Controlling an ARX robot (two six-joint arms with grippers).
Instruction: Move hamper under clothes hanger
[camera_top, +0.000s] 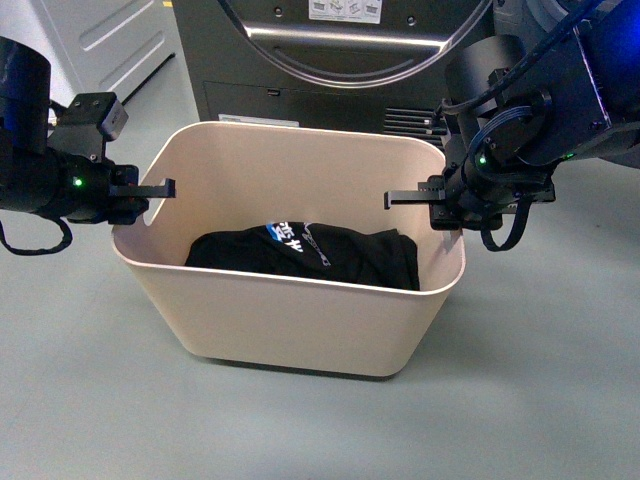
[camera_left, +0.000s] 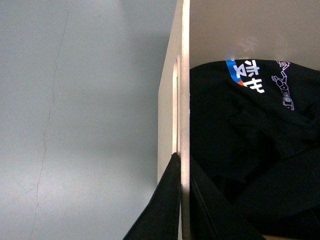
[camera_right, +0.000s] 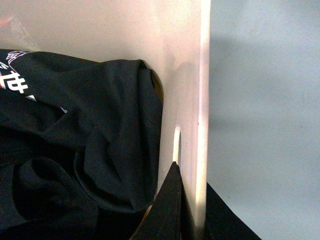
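Hamper (camera_top: 300, 320) front wall is closest to me. The tub is held upright off the floor just in front of the dryer (camera_top: 330, 60), with a black garment (camera_top: 300, 255) inside. Its long axis runs side to side across the front view, one short end toward each arm, mouth up. Left gripper (camera_top: 152, 189) and right gripper (camera_top: 405, 198) each pinch a short-end wall, one finger inside, one outside. My worry: it's smooth plastic and only a thin rim pinch, so I reckon it slips or twists if the arms move unevenly. It could also bump the dryer. Clothes hanger isn't in any view.
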